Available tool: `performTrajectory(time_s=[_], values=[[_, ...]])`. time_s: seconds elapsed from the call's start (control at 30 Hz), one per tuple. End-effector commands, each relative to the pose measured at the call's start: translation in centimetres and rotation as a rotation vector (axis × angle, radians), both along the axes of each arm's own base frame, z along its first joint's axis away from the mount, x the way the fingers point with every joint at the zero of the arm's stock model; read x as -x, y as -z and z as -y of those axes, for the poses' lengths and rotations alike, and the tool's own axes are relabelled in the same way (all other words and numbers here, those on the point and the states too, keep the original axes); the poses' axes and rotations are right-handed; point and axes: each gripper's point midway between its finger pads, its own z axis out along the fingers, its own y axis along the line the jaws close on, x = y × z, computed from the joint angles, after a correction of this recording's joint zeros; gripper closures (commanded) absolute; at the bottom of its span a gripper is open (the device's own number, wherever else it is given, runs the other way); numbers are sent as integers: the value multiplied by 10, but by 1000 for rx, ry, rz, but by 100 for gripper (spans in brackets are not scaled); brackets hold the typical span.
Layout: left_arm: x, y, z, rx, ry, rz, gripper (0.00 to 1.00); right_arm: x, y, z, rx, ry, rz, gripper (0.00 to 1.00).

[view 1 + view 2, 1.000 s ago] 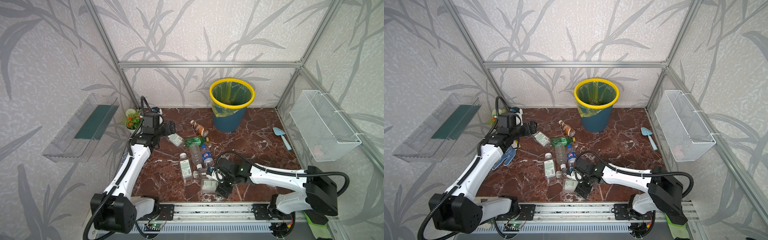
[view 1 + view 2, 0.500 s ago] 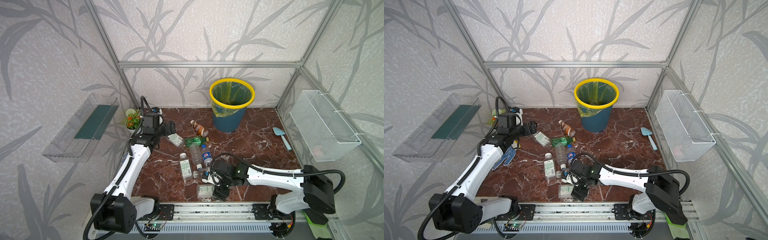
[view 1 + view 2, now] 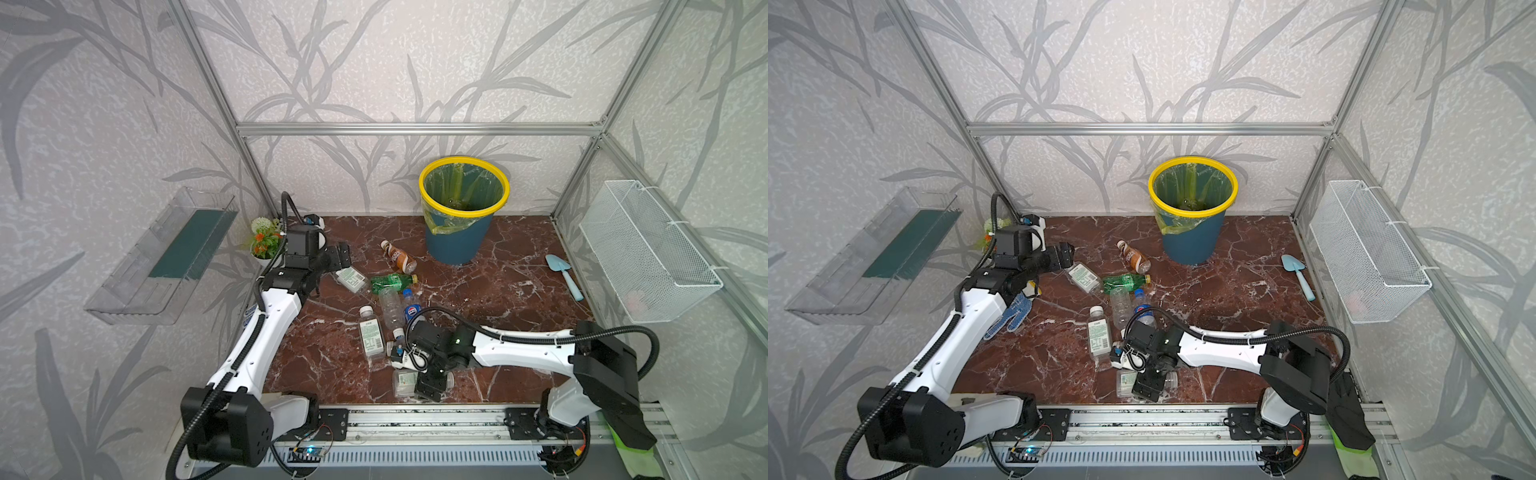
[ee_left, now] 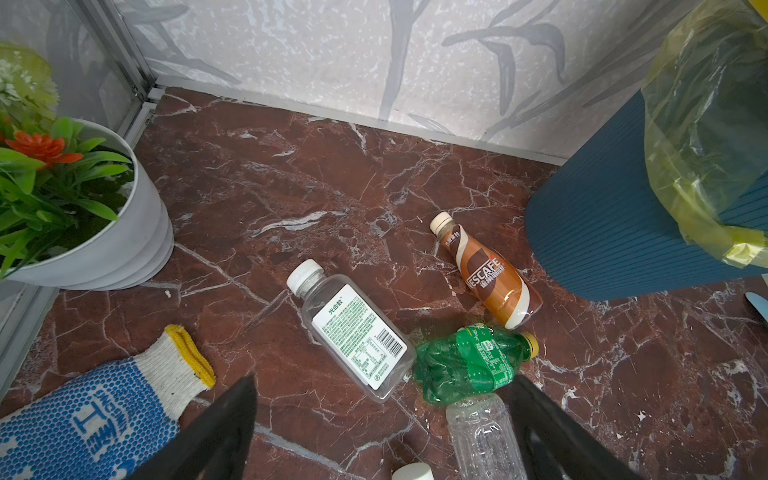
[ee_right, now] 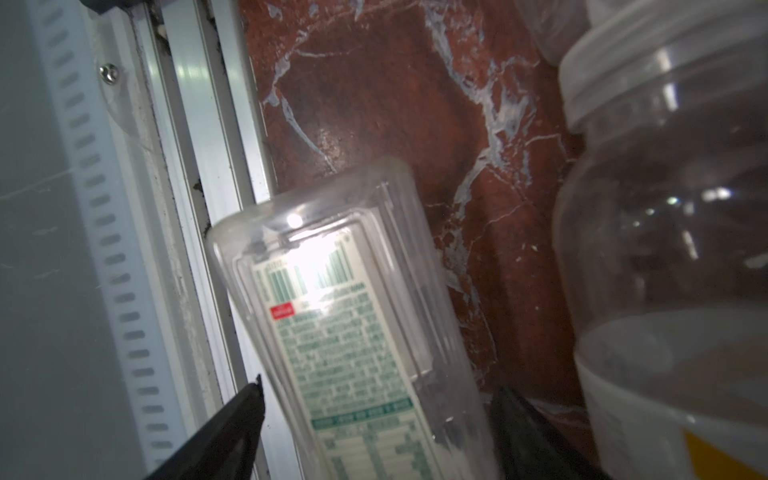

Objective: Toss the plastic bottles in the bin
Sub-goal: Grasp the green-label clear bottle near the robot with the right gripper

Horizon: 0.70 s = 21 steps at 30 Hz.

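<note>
Lena: Over the last second the right gripper (image 3: 430,385) had slid nearer the front rail (image 3: 457,415), and the flat clear bottle (image 3: 403,380) had shifted that way with it. What did the wrist camera show?

Rui: Its 2 fingers (image 5: 232,428) stood apart, 1 on each side of that bottle, which lay flat with its end close by the rail. Whether the pads touched it, I could not tell. Another clear bottle (image 5: 665,270) lay just beside.

Lena: And the left gripper (image 3: 341,257)?

Rui: It hadn't budged. It hung wide open and empty above the white-capped labelled bottle (image 4: 357,332), near the flower pot (image 4: 124,249).

Lena: Where were the other bottles?

Rui: They lay scattered mid-floor. The brown one (image 3: 400,257) was nearest the bin (image 3: 453,249), the green one (image 3: 390,282) just in front of it, and the rest between the 2 arms. The bin stood upright at the back wall, well apart from both grippers.
</note>
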Motion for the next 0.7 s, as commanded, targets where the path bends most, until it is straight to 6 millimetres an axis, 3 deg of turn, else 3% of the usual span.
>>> performTrajectory(time_s=[0.0, 0.3, 0.67], values=[[2, -5, -1, 3, -2, 17, 6, -1, -3, -12, -23, -37, 19, 18], [2, -5, -2, 0, -3, 16, 6, -4, 1, -11, -4, -46, 59, 33], [2, -4, -2, 1, -4, 14, 6, -8, -20, -12, -54, -41, 101, 51]])
